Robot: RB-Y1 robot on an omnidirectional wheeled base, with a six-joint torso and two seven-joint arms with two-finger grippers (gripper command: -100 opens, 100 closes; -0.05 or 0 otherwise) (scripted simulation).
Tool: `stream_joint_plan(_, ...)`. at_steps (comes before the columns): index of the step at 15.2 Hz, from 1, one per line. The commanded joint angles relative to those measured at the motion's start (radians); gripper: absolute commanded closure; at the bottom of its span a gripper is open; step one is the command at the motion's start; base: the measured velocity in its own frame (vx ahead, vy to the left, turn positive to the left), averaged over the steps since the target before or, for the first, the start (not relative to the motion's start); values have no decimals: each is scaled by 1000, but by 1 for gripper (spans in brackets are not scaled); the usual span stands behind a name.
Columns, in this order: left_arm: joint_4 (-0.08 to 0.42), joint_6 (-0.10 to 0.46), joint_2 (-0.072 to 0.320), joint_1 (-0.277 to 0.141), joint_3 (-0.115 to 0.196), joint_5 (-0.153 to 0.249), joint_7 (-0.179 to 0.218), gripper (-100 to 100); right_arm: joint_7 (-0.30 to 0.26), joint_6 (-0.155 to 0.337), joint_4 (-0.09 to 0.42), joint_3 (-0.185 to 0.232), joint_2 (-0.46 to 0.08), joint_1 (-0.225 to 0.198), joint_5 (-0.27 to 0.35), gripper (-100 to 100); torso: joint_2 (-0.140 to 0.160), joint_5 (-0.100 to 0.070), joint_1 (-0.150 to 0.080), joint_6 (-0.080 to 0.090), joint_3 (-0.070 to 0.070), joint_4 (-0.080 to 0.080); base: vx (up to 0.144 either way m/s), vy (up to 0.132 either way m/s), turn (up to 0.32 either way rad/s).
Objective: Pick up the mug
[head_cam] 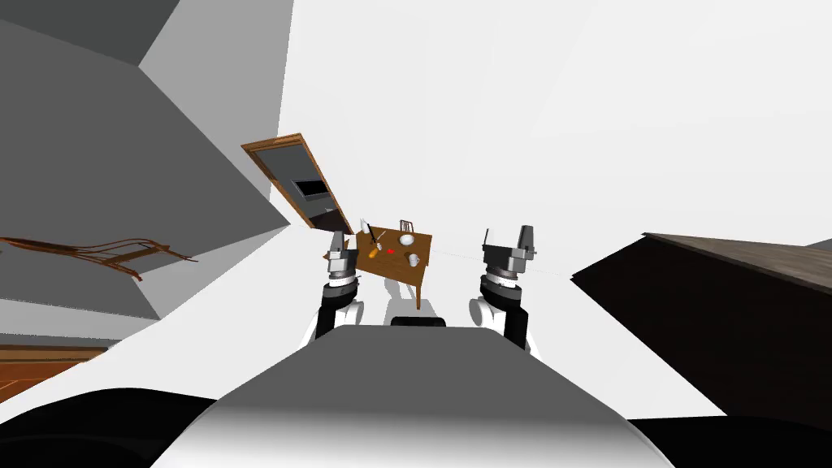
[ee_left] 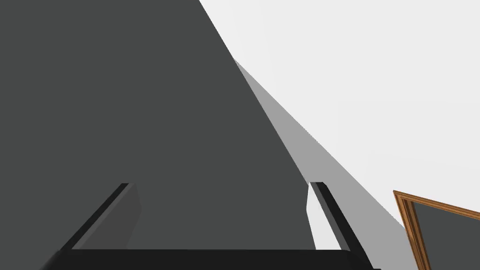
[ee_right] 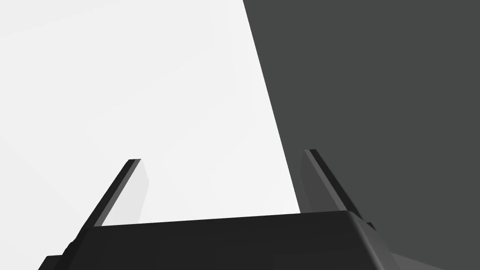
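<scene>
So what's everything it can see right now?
table: one, brown wood, far ahead on the white floor
mug: one, pale grey, table's near right part
bowl: one, white, behind the mug
orange item: one, left of the mug
red item: one, between them
chair: one, brown, behind the table
door frame: one, brown, left of the table
dark furniture: one, far right
left claw: one, dark, grey fingers, open, empty
right claw: same, open, empty
</scene>
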Motion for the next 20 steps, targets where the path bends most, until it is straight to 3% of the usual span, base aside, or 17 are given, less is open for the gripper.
stream_joint_plan(1, 9, 1, 46, 17, -4, 8, 1, -100, 0, 0, 0, 0, 0, 0, 0, 0, 0, 0, 0, 0, 0, 0, -68, -31, -66)
stream_joint_plan(2, 9, 1, 46, 17, -4, 8, 1, -100, 0, 0, 0, 0, 0, 0, 0, 0, 3, 0, -1, 0, 1, 0, -124, -40, -75)
stream_joint_plan(10, 81, 3, 221, 111, -8, 56, 20, -100, 0, 0, 0, 0, 0, 0, 0, 0, 13, -2, -7, 0, 8, 3, -168, -102, -121)
stream_joint_plan(11, 81, 3, 227, 111, -8, 56, 20, -100, 0, 0, 0, 0, 0, 0, 0, 0, 12, -2, -7, 0, 7, 3, -109, -75, -97)
stream_joint_plan(12, 100, 3, 261, 132, -7, 67, 27, -100, 0, 0, 0, 0, 0, 0, 0, 0, 11, -1, -6, 0, 6, 2, -100, -66, -147)
stream_joint_plan(13, 100, 3, 265, 132, -7, 67, 27, -100, 0, 0, 0, 0, 0, 0, 0, 0, 10, -1, -5, 1, 6, 2, -89, -57, -125)
stream_joint_plan(20, 196, 1, 420, 222, 2, 110, 63, -100, 0, 0, 0, 0, 0, 0, 0, 0, 4, -1, -4, 0, 2, 1, -43, -76, -161)
